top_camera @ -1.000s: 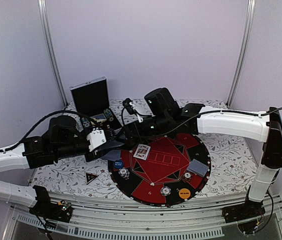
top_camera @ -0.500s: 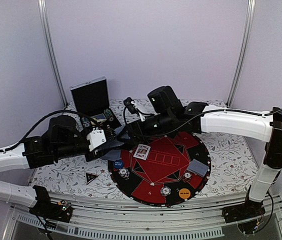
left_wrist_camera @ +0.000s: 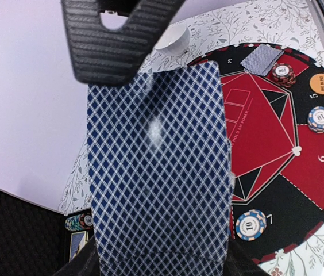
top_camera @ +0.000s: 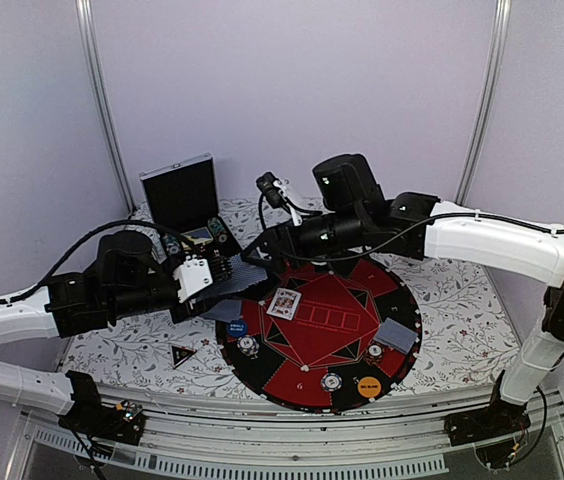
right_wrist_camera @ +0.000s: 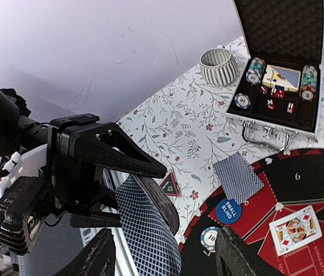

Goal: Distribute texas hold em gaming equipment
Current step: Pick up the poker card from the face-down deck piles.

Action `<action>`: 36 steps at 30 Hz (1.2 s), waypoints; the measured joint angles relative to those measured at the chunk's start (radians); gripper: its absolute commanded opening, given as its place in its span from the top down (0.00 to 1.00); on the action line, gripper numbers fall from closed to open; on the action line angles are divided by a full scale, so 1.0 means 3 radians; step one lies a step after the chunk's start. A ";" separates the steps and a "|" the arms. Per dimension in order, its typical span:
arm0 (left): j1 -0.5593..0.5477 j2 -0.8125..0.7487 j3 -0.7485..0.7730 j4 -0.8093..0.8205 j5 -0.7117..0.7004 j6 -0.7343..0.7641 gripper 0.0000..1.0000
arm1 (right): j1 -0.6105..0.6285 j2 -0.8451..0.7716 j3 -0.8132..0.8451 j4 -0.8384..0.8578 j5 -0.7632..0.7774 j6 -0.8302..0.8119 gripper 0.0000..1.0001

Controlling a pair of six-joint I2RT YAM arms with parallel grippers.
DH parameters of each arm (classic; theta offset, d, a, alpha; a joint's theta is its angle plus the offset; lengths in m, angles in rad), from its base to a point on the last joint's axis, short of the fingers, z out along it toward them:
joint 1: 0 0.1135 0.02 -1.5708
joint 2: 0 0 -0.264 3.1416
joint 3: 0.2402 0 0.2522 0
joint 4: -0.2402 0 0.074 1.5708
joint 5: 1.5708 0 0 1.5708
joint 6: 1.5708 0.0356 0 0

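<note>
Top external view, compared with a second earlier, shows the right arm's wrist now higher and further right. The left arm and the layout on the mat (top_camera: 302, 355) are unchanged. The right fingers (right_wrist_camera: 101, 257) have narrowed but still stand well apart. The left fingers (right_wrist_camera: 119, 154), about half open, clamp the deck of cards (left_wrist_camera: 157, 167) above the mat's far-left rim. The right fingers straddle its free end and grip nothing, so a card is probably about to be drawn off for dealing. Already laid out are a face-up card (top_camera: 284, 303), face-down cards (top_camera: 394, 335) at the right, a blue button (top_camera: 236, 327), an orange button (top_camera: 368, 385) and striped chips (top_camera: 249, 346). The triangular marker (top_camera: 182, 353) lies on the bench (top_camera: 122, 350) just left of the mat. The right wrist view shows the gap between deck and fingers, and chip stacks (right_wrist_camera: 255, 69) left in the open case (right_wrist_camera: 277, 29). Both wrist views show the deck's chequered back.
</note>
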 measured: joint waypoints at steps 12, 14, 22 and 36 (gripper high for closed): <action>0.0000 0.0000 0.0000 0.0000 0.0000 -0.0001 0.47 | 0.0000 -0.0017 -0.0056 0.0000 -0.0017 0.0029 0.86; 0.0000 0.0000 0.0000 0.0000 0.0000 -0.0001 0.47 | -0.0001 -0.0017 -0.0058 -0.0004 -0.0032 0.0041 0.94; 0.0000 0.0000 0.0000 -0.0001 0.0000 0.0000 0.47 | -0.0022 -0.0017 -0.0114 -0.0003 -0.0090 0.0046 0.98; 0.0000 0.0000 0.0000 0.0000 0.0000 -0.0001 0.47 | -0.0066 -0.0290 -0.0164 0.0015 -0.0285 0.0027 0.98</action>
